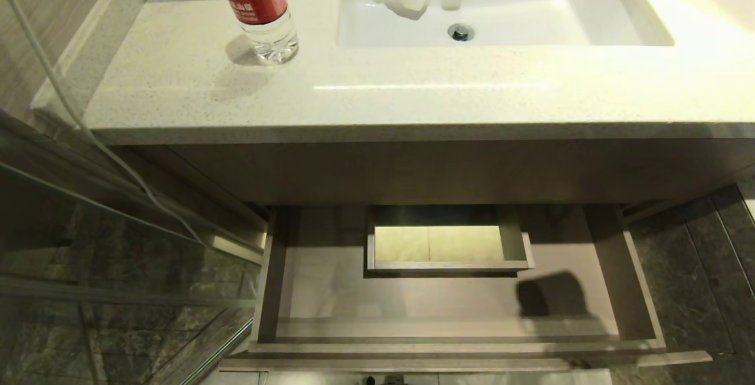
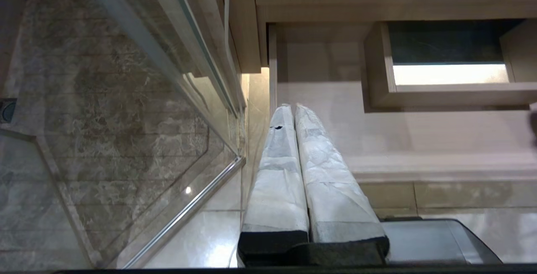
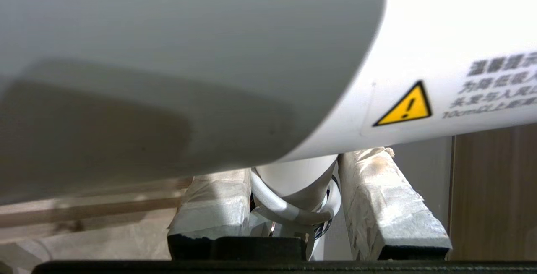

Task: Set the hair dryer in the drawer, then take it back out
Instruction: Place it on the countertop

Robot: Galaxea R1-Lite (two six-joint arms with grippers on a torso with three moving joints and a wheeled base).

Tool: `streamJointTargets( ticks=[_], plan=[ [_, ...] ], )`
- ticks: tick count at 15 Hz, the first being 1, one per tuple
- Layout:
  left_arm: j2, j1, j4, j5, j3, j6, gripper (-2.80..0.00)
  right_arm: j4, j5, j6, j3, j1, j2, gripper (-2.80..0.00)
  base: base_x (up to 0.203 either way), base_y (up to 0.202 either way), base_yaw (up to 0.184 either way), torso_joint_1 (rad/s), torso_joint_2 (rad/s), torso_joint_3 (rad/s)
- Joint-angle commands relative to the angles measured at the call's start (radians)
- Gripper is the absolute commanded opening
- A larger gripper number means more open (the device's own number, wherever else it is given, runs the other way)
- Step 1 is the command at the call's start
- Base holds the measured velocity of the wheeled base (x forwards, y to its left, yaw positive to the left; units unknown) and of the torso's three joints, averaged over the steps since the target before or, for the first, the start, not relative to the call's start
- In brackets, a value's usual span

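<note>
Right now the hair dryer (image 3: 201, 56) is sitting between the right gripper's (image 3: 293, 190) fingers (image 3: 377, 198), clamped by its handle (cord too). Below, the drawer (image 1: 448, 346) is gaping open. Left fingers (image 2: 277, 173) are resting together.

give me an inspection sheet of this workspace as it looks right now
surface: speckled countertop with white sink
job's things: drawer pulled open, nothing seen inside; hair dryer held by the handle, only in the right wrist view
clutter: water bottle standing left of the sink
grippers: left gripper shut, parked beside the drawer's left end; right gripper shut on the hair dryer
cables: hair dryer's white cord between the fingers; cable down the left wall
surroundings: glass panel, dark floor tiles
</note>
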Motion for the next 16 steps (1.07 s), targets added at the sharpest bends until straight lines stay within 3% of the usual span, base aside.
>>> streamJointTargets(
  ticks=[1,6,12,16],
  plan=[
    [0.000,0.000,0.000,0.000,0.000,0.000,-2.80,-0.001,-0.001,-0.004,-0.002,0.001,0.000,-2.80,0.000,0.000,0.000,0.300,-0.05,0.227],
    [0.000,0.000,0.000,0.000,0.000,0.000,-2.80,-0.011,-0.001,-0.005,-0.007,0.001,0.000,-2.80,0.000,0.000,0.000,0.320,-0.09,0.230],
    [0.000,0.000,0.000,0.000,0.000,0.000,-2.80,-0.012,0.002,-0.004,-0.023,0.001,-0.003,-2.80,0.000,0.000,0.000,0.063,-0.02,0.042],
    [0.000,0.000,0.000,0.000,0.000,0.000,-2.80,-0.006,0.002,-0.008,-0.040,0.001,0.003,-2.80,0.000,0.000,0.000,0.256,-0.11,0.140]
  ],
)
